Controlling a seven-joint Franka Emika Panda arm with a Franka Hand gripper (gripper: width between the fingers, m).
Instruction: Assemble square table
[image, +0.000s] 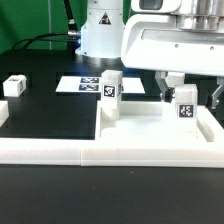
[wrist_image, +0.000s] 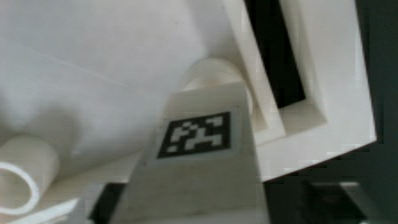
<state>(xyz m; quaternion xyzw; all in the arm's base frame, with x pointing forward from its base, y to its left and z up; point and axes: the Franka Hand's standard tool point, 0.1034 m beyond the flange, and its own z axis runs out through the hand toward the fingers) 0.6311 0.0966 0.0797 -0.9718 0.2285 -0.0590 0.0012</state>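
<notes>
The white square tabletop (image: 140, 128) lies flat with its raised rim up, and in the wrist view the tabletop (wrist_image: 89, 70) fills the background. A white tagged leg (image: 186, 106) stands upright on it toward the exterior view's right. My gripper (image: 191, 96) hangs over this leg with one finger on each side. The wrist view has the same leg (wrist_image: 199, 150) between the dark fingers (wrist_image: 329, 200), the left one close to its side, the right one with a clear gap. They have not closed on it yet. A second leg (image: 110, 92) stands upright near the tabletop's back rim. A third leg (image: 14, 86) lies on the black table at the far left.
The marker board (image: 84, 85) lies behind the tabletop, near the robot base (image: 100, 30). A long white border rail (image: 90, 153) runs along the front, with a branch up the left side. A round raised ring (wrist_image: 25, 178) shows on the tabletop beside the leg.
</notes>
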